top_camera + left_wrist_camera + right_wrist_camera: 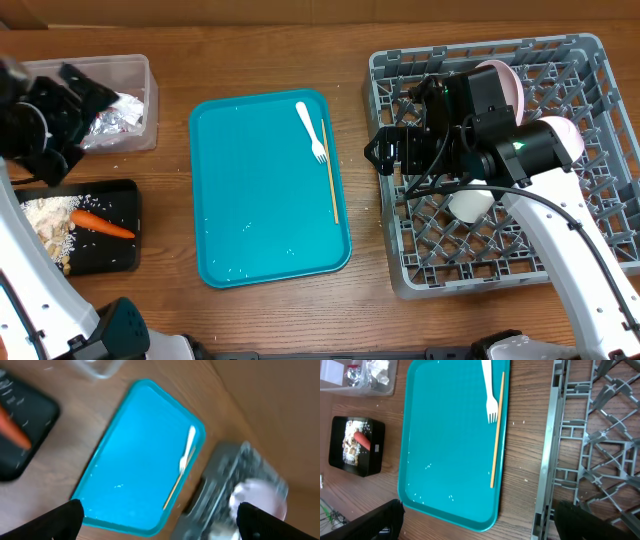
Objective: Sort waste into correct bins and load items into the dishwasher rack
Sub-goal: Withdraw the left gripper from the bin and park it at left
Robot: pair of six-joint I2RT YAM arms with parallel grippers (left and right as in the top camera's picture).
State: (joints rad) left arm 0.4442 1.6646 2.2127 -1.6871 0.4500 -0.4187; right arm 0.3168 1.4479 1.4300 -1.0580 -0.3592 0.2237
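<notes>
Above the table (280,320), left claw (157,510) and right claw (477,507) gape wide, empty.

A robotics lab's mock kitchen station: white robot arms (560,230) over a wooden table (260,310), a grey dishwasher rack (612,170) sitting on top.

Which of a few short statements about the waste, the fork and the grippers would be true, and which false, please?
1. The carrot lies in the black tray. True.
2. A white dish sits in the dishwasher rack. True.
3. The fork is in the dishwasher rack. False: it lies on the teal tray.
4. The left gripper holds the foil wrapper. False: it is open and empty; the wrapper lies in the clear tub.
</notes>
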